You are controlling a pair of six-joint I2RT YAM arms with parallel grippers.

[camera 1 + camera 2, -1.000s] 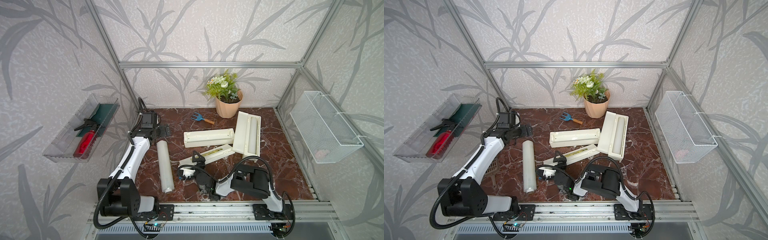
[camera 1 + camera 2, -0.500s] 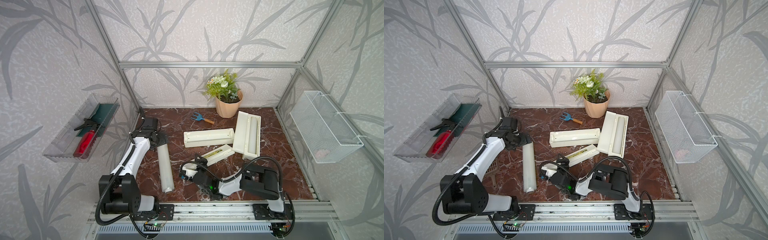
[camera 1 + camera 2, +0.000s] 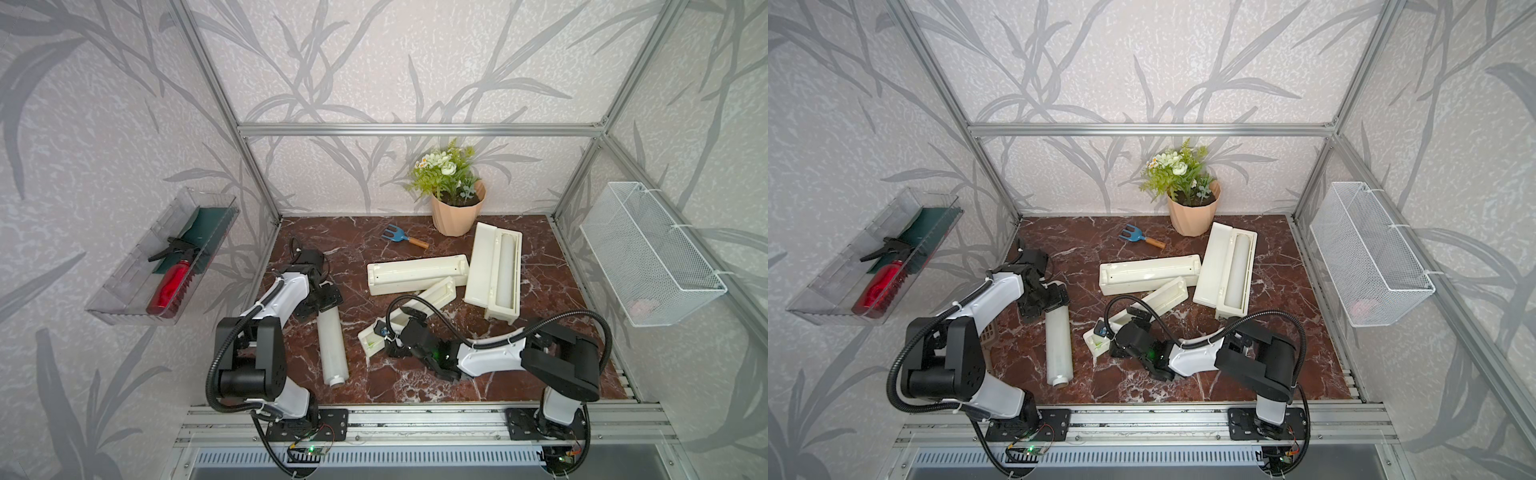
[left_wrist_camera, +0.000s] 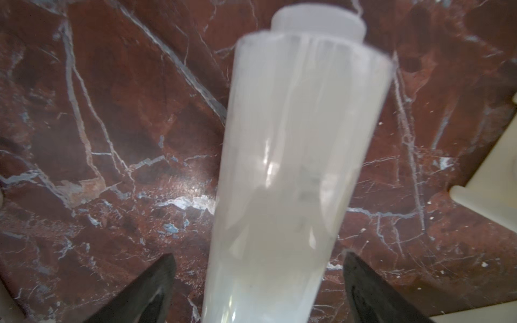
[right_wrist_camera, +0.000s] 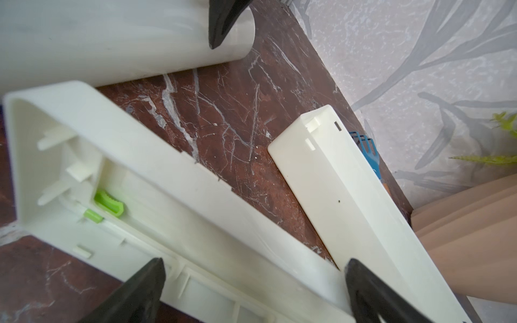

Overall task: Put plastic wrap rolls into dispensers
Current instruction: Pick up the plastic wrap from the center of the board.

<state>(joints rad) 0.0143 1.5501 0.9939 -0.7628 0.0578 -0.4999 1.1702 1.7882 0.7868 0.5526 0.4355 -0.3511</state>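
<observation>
**A:** On the marble table [image 3: 415,386], item one: loose roll [image 3: 332,345], lying flat. The left gripper [image 3: 325,306] straddles its far end, jaws spread with a gap on each side, nothing pinched.

**B:** Item two: second roll [image 3: 505,270], seated in the open dispenser [image 3: 478,266] near the flower pot [image 3: 455,216]. Item three: slanted dispenser part [image 3: 430,297], lid or body I cannot tell. The right gripper [image 3: 384,332] is over its near end, jaws wide apart, holding nothing.

**A:** Hazards. The loose roll is smooth and round. A pinch at one end would likely let the long free end sag or swing. Closing off-centre could roll it aside.

**B:** Also, the right gripper may shove the slanted part against the long cream box [image 3: 415,274] it touches.

**A:** View notes. The left wrist view shows the clearance between the fingers [image 4: 145,290] and the loose roll. Neither top view does.

**B:** The right wrist view shows a green tab [image 5: 109,205] inside the slanted part. Only the top views show both rolls together.
</observation>
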